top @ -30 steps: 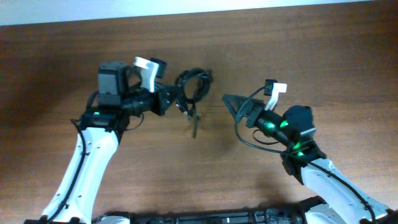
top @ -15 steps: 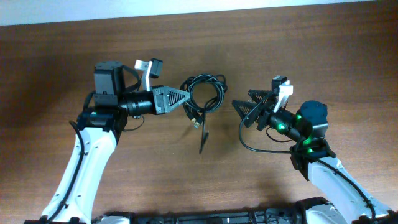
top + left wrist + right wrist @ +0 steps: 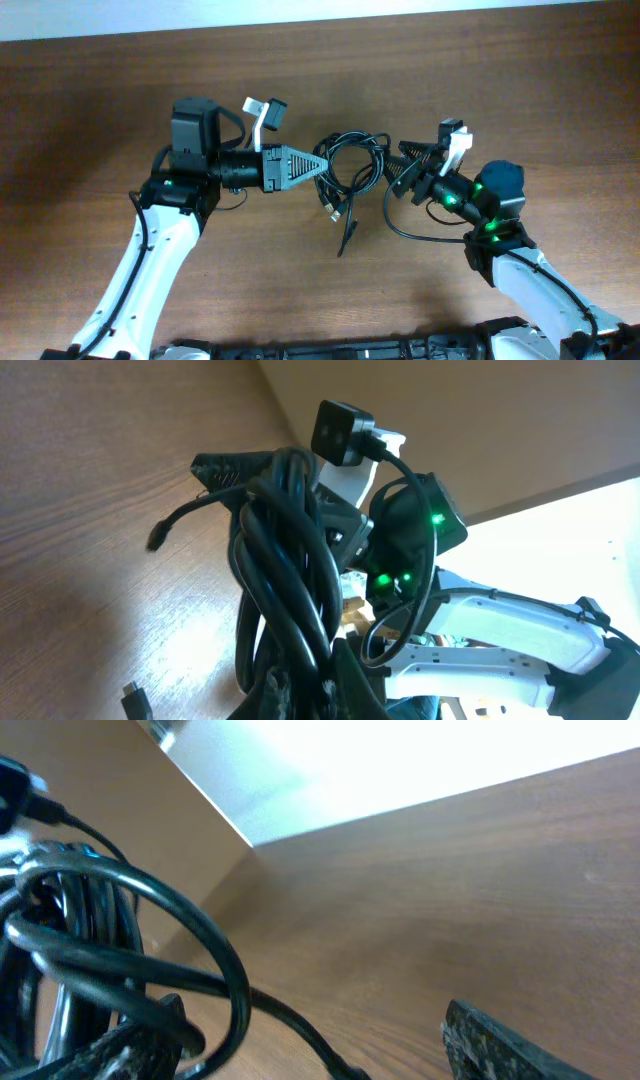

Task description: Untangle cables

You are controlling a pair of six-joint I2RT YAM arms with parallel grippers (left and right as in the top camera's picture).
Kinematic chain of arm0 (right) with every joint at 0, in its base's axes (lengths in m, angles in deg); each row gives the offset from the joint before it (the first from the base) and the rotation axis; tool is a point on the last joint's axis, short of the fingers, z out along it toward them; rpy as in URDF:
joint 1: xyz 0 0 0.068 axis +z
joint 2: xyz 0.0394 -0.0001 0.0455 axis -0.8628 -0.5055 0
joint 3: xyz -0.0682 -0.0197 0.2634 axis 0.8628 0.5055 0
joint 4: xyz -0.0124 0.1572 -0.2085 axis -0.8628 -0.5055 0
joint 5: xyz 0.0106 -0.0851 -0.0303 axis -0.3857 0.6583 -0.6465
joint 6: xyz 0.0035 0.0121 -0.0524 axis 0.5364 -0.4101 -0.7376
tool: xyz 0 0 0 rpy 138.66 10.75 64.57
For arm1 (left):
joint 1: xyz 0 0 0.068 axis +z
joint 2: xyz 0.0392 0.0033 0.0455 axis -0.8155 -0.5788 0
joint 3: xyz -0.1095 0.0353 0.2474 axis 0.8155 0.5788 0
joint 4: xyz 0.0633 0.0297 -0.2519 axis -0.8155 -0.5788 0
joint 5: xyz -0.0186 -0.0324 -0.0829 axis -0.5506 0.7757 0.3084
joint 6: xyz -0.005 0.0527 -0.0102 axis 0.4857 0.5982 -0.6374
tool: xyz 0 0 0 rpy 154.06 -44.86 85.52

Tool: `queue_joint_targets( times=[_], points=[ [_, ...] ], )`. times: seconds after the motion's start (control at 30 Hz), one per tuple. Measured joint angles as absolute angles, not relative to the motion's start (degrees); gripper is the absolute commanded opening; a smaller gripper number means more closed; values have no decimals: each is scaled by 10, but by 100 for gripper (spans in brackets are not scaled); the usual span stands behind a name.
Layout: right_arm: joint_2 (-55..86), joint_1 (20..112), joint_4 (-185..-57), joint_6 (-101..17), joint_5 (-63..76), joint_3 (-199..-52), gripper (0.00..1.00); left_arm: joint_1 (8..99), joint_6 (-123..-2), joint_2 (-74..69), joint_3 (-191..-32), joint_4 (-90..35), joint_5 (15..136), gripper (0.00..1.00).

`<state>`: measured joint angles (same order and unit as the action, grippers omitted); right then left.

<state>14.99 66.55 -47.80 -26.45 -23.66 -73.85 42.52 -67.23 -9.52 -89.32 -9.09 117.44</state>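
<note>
The cables formed a knotted black bundle of loops about midway between the left and right edges of the desk, somewhat nearer its far edge than its near edge. The left claw pointed toward the right edge and was closed on the left side of the bundle, its tapered tip buried among the loops. In the left wrist view the cables rose straight out of that grip at the bottom of the picture, with several strands pressed together and twisted round each other.

3 loose tails trailed from the bundle toward the near edge. 2 of them finished in small plug ends. The other ran further the same way as a thin dark line, and its tip was too small to make out.

The right claw faced the left edge with its 2 fingers spread wide, its mouth turned to the right side of the bundle. From overhead the outermost loop lay just at that mouth, though I could not tell whether it touched either finger. In the right wrist view the fingers sat well apart in the bottom corners. A big loop arced beside the left-hand 1, and a single strand crossed the gap between them, pinched by nothing. Green lights glowed on the right arm.
</note>
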Motion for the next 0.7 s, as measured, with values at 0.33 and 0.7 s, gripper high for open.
queue_joint_targets(
  times=[0.33, 0.7],
  points=[
    [83, 643, -521, -229, -66, -748, 79, 387, -678, -104, -891, 26, 1247, 0],
    [71, 482, -544, -251, -174, -748, 99, 386, -678, -104, -891, 32, 1186, 0]
  ],
)
